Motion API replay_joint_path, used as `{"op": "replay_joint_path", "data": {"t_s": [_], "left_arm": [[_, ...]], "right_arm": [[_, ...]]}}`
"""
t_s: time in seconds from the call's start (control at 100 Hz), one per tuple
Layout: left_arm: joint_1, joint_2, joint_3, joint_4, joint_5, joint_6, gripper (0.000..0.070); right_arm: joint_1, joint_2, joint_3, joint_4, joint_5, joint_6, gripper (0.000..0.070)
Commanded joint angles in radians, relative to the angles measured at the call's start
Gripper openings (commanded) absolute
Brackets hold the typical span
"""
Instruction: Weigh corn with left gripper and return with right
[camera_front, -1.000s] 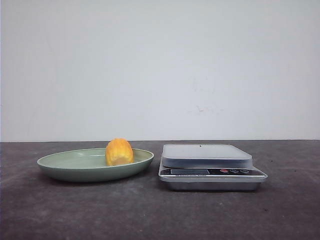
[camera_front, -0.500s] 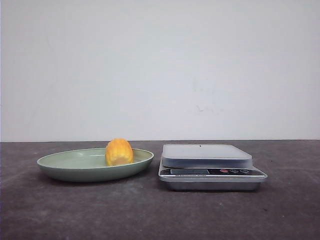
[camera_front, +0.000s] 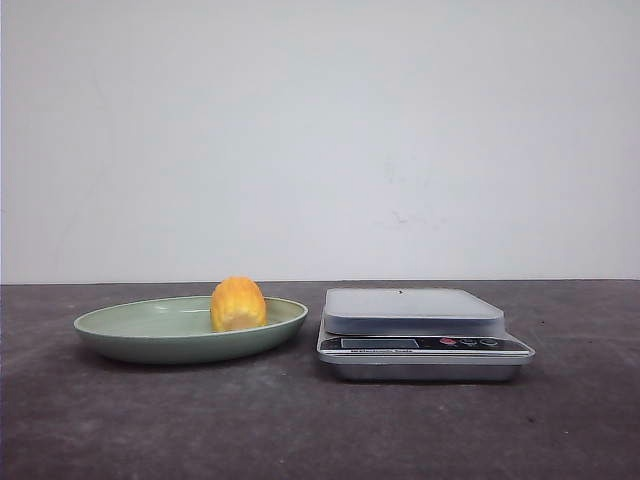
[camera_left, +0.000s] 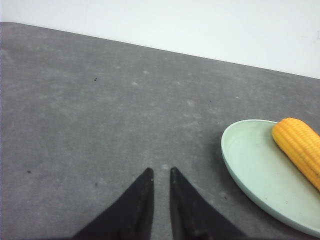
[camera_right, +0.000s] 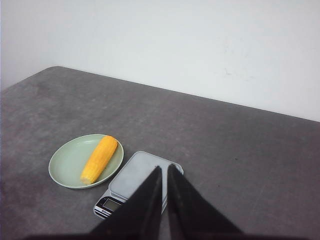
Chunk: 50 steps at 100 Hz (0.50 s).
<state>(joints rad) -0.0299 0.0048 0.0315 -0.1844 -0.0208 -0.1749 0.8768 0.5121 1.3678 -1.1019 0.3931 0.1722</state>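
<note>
The orange-yellow corn (camera_front: 238, 304) lies in the pale green plate (camera_front: 120, 335) left of centre, seen end-on in the front view. The right wrist view shows the corn (camera_right: 100, 159) as a cob lying across the plate (camera_right: 65, 167). In the left wrist view the corn (camera_left: 300, 147) and plate (camera_left: 250, 165) lie off to one side of my left gripper (camera_left: 160, 171), which hangs over bare table, shut and empty. My right gripper (camera_right: 164, 167) is shut and empty, high above the scale (camera_right: 135, 177). Neither gripper shows in the front view.
A silver kitchen scale (camera_front: 420, 345) with a flat platform and a front display stands right beside the plate. The table is dark grey, with a white wall behind it.
</note>
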Motion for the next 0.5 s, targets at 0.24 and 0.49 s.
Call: {"op": "replay_joint_path", "data": {"t_s": [0.24, 0.49], "left_arm": [[0.003, -0.002, -0.016, -0.005, -0.001, 0.009, 0.0017], [0.003, -0.002, -0.016, -0.005, -0.001, 0.009, 0.0018]], "right_arm": [[0.010, 0.006, 0.014, 0.008, 0.008, -0.037, 0.0012], [-0.262, -0.055, -0.107, 0.075, -0.092, -0.090, 0.0012]]}}
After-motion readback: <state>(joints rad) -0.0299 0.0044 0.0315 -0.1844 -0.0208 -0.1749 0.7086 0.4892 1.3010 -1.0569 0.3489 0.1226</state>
